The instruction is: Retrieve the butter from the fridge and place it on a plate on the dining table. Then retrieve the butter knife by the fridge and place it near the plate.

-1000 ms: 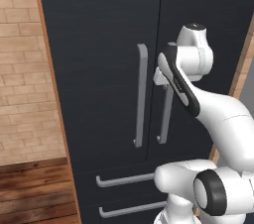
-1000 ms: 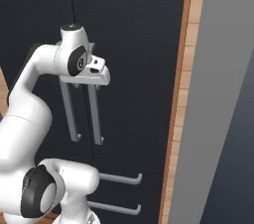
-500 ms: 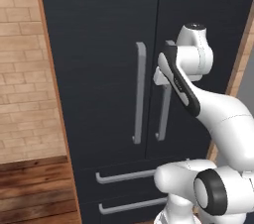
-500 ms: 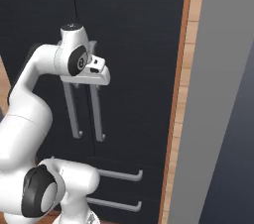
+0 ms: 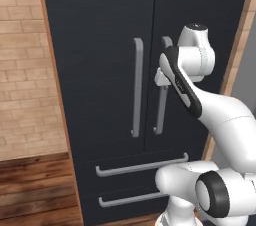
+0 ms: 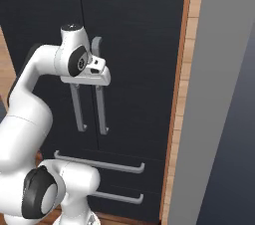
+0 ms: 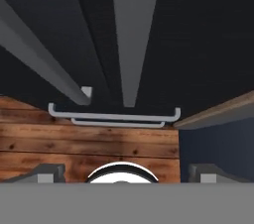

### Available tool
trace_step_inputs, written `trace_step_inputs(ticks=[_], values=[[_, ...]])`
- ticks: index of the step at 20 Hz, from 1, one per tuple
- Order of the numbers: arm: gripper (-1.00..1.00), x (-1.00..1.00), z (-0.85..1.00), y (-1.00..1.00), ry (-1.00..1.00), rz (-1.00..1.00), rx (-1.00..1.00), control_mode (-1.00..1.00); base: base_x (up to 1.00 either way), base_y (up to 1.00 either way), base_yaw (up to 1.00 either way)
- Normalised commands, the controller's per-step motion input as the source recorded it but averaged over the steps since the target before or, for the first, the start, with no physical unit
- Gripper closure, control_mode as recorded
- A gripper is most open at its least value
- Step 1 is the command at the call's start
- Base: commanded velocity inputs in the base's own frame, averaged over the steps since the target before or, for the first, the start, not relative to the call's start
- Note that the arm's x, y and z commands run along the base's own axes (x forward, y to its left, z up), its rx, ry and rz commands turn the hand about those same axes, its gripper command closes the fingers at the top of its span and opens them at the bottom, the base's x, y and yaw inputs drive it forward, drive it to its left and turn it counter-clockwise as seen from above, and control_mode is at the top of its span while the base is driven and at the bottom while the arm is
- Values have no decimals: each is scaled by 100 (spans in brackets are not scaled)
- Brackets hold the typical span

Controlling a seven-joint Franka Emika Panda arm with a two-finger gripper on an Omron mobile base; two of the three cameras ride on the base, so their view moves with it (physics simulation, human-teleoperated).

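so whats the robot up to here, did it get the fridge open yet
Not yet. Both doors of the black fridge are closed. The arm has its gripper up at the two grey vertical handles, next to the right door's handle, with the jaws open and nothing held. The robot is backing away from the fridge, with its arm held still.
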Motion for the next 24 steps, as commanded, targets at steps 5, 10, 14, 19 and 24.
trace_step_inputs(ticks=[5,10,14,19,24], values=[[-100,0,0,0,0,0,0,100,-40,0,0],[-100,0,0,0,0,0,0,100,-41,0,0],[-100,0,0,0,0,0,0,100,-36,0,0],[-100,0,0,0,0,0,0,100,-4,0,0],[-100,26,-1,0,-9,0,0,-100,3,0,0]])
